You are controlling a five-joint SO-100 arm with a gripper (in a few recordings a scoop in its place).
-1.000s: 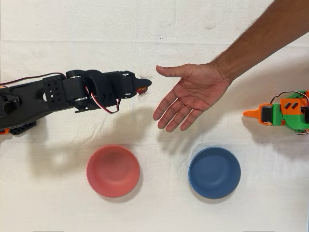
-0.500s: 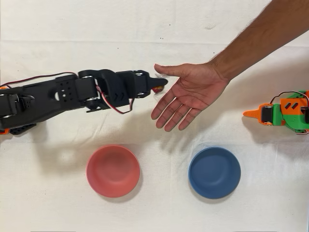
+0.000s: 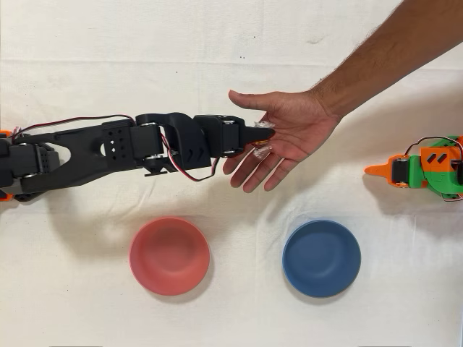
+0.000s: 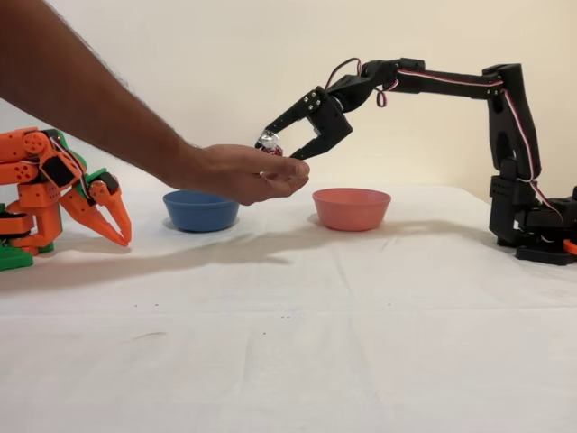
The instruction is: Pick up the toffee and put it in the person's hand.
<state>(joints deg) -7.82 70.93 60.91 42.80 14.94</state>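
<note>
Black arm (image 4: 505, 135): matte black printed links w/ boxy servo housings, small screw holes in the side plates. Red/white/black wires ran along the top and looped near the wrist. Gripper (image 3: 262, 137): two black fingers tapering to points. Base block was black too, w/ an orange bit at its foot.

Overhead view: straight down, mid-range. Fixed view: low, side-on, nearer. Shared: round pink plastic bowl (image 3: 169, 255) (image 4: 351, 207), sides mirrored.

No readable text, label or number anywhere.
</note>
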